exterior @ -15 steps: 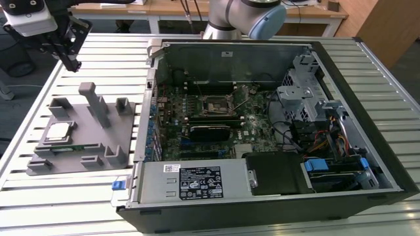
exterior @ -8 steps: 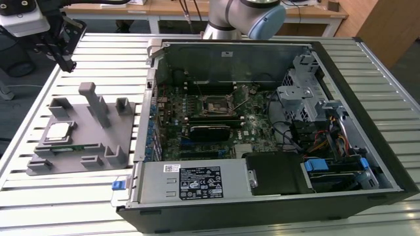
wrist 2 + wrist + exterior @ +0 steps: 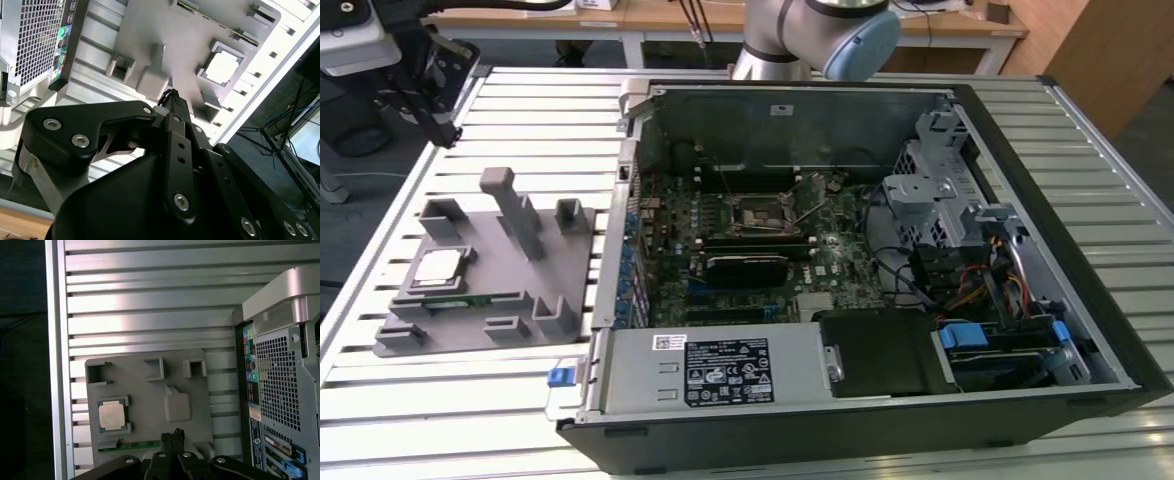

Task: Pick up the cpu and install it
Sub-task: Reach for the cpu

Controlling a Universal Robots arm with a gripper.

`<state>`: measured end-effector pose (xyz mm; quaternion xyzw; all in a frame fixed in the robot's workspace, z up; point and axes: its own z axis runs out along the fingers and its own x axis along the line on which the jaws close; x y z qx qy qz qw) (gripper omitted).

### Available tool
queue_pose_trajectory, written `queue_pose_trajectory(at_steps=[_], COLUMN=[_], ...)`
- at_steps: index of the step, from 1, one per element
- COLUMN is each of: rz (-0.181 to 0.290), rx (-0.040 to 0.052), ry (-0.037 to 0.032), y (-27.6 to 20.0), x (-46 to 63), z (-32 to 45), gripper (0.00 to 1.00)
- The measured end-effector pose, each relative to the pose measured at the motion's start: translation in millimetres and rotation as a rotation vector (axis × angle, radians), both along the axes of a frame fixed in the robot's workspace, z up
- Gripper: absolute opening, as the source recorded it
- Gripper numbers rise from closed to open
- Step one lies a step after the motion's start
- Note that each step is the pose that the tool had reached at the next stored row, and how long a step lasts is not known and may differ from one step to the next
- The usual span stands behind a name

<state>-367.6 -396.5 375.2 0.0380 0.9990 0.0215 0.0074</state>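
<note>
First wrist view: the jaws are pressed together, pinching nothing — the cpu (image 3: 111, 416) lies flat in a pocket of the grey holder (image 3: 150, 385) on the table (image 3: 150, 315), off beside them, untouched.

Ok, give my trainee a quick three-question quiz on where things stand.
1. True or false: the small flat square silver-grey cpu sits in the motherboard socket.
2. What lies beside the cpu on the grey plastic fixture tray? A) long green memory stick B) screwdriver C) fan
3. Fill in: in the exterior view, the tray lies on the open black computer case's ____ side.
Key: 1 false; 2 A; 3 left.
</note>
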Motion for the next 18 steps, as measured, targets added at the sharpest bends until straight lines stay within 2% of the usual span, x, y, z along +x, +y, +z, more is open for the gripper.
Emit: queue_pose_trajectory(at_steps=[18], rz=[0.0], rx=[-0.0001], ry=[0.0028], y=[0.4], x=[-33.1], z=[-1.1], gripper=[0.11])
